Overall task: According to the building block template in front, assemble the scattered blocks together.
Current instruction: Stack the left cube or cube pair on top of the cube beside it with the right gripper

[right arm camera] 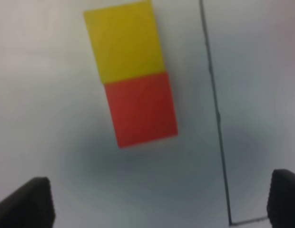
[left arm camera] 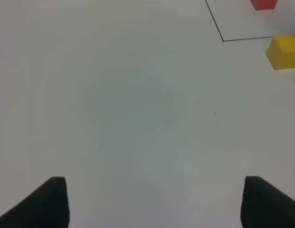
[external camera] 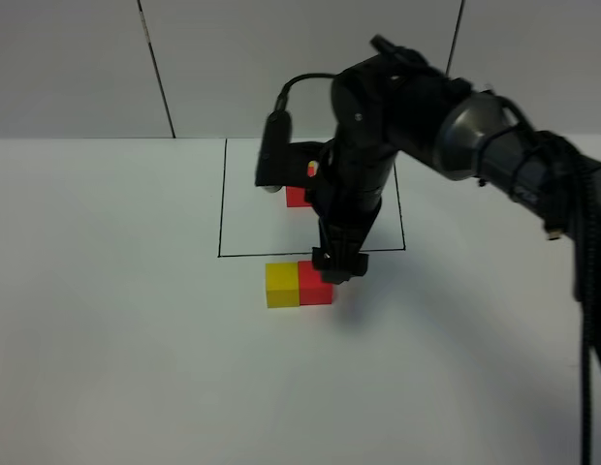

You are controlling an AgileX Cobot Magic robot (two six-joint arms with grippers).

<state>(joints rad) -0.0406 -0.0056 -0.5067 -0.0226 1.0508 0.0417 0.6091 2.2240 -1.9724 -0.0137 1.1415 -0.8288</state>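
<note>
Overhead: yellow block [external camera: 281, 284] and red block [external camera: 316, 287] sit touching, yellow at red's 9 o'clock, just past the black outline [external camera: 223, 194] at its 6 o'clock edge. The right gripper [external camera: 337, 263] hovers by red.

Left wrist: left gripper [left arm camera: 156, 202] spread wide, empty.

Right wrist: jaws wide, nothing between.

Looks joined to me. Next it needs a clean move down to grip red, no bumping.

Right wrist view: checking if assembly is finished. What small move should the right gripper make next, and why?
Probably lower the right gripper and close it on the red cube: its jaws stand open and empty, and the small yellow cube already sits flush against the small red cube, beside the thin black line.
</note>
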